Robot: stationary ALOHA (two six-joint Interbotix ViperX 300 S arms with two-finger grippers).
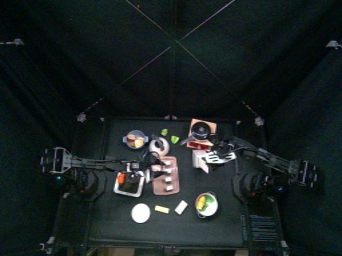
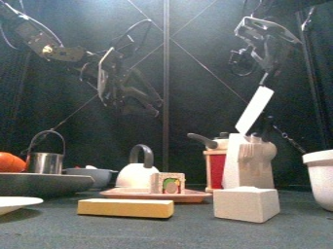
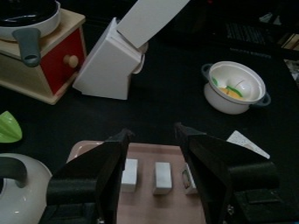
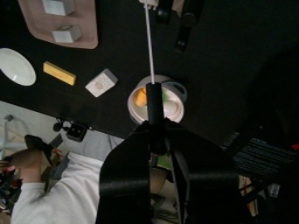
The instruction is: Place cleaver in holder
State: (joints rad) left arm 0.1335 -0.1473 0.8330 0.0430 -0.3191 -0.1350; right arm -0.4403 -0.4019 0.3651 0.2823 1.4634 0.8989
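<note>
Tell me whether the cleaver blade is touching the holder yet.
Touching. In the left wrist view the cleaver blade's lower end runs into the top of the white holder with no gap; the front view likewise shows the blade meeting the holder's top, gripped by the right hand.

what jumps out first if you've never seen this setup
The eye goes to the cleaver, its broad pale blade slanting down from the right gripper so the lower end meets the top of the white holder right of the table's middle. Next comes the clutter in front: a yellow block, a pale cube and a white plate. The left gripper hovers open over a pinkish board.
</note>
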